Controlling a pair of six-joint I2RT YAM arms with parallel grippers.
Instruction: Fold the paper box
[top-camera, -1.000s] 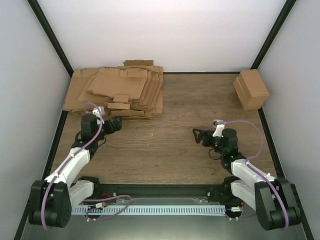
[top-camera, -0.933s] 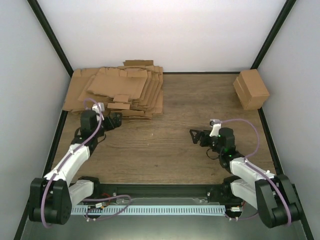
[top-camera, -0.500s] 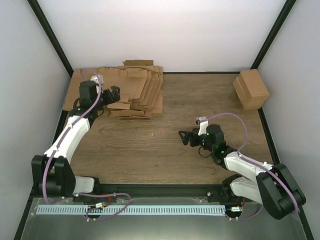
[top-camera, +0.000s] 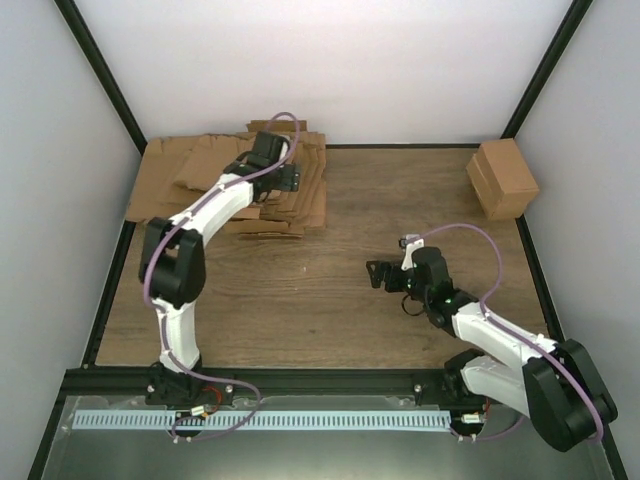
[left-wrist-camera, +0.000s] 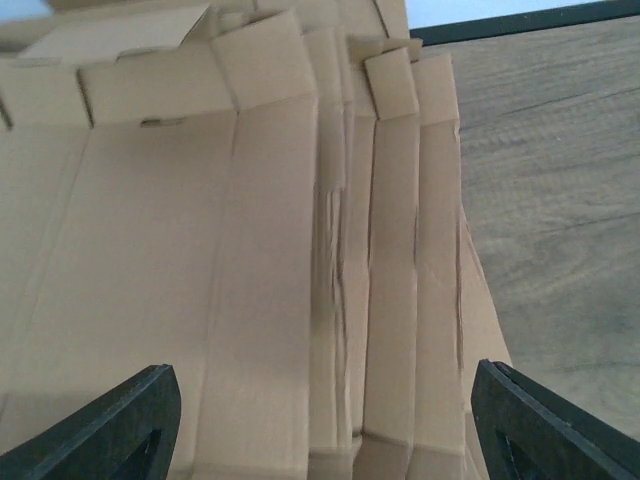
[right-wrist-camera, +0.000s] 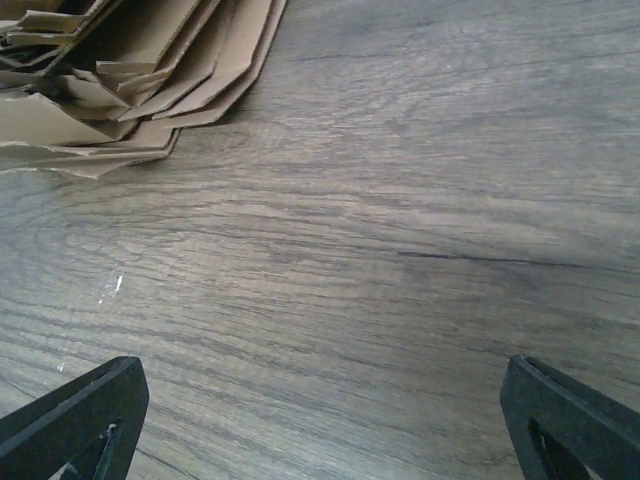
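I cannot make out the paper box as a single piece; no sheet lies apart from the pile of brown cardboard sheets (top-camera: 190, 180) at the back left. My left gripper (top-camera: 288, 180) is stretched out over the pile's right part, open and empty. In the left wrist view the left gripper (left-wrist-camera: 325, 375) hovers over the top sheets (left-wrist-camera: 150, 250) and the stepped right edges of those below. My right gripper (top-camera: 376, 275) is open and empty, low over the bare table right of centre. In the right wrist view the right gripper (right-wrist-camera: 325, 365) faces wood, with the pile's corner (right-wrist-camera: 120, 80) at upper left.
A blocky brown carton (top-camera: 503, 178) stands at the back right by the black frame. The wooden table (top-camera: 330, 320) is bounded by white walls and black rails. The left arm (top-camera: 200, 215) arches over the pile's near edge.
My left arm has swung from the table's left side up and rightward over the pile. My right gripper has moved a little leftward over the table. Both stay open.
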